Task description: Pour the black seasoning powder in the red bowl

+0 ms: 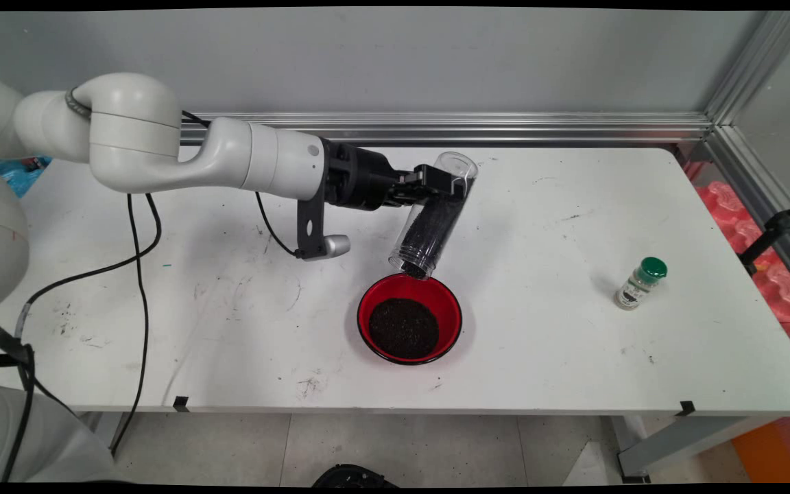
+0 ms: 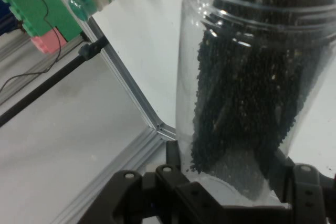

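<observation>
Above the red bowl (image 1: pixel 409 326) on the bench (image 1: pixel 539 226), the tool (image 1: pixel 439 185) grips a tilted clear jar (image 1: pixel 433 219) of dark grains, mouth down.

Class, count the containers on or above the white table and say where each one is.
3. A clear jar of dark grains, tilted in the pincer above a red bowl at mid-table; a small green-capped bottle stands to the right.

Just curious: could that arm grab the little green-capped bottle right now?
Probably not yet: the gripper is shut on the clear jar, tipped over the red bowl. Nothing blocks the green-capped bottle.
</observation>
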`<state>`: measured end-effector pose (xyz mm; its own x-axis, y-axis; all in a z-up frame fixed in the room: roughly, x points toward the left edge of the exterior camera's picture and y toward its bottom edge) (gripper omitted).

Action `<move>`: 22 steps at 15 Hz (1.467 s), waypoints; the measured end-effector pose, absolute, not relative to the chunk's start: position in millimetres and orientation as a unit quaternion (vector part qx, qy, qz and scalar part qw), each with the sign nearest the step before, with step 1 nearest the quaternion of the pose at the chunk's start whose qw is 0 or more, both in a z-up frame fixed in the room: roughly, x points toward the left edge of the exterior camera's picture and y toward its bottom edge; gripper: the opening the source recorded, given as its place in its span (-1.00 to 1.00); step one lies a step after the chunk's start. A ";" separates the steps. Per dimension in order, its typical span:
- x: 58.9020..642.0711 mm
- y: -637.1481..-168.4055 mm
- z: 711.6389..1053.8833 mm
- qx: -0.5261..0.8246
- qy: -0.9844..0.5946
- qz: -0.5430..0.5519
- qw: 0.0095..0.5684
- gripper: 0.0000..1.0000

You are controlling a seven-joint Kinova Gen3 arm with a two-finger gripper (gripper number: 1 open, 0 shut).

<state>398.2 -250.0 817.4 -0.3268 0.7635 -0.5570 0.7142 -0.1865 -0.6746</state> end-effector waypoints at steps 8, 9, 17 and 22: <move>402.0 -251.6 818.0 -0.545 -0.673 0.498 0.052 -1.00; 402.8 -251.6 818.0 -0.537 -0.680 0.496 0.058 -1.00; 410.3 -252.7 818.3 -0.477 -0.731 0.476 0.104 -1.00; 415.2 -257.0 818.7 -0.439 -0.759 0.463 0.129 -1.00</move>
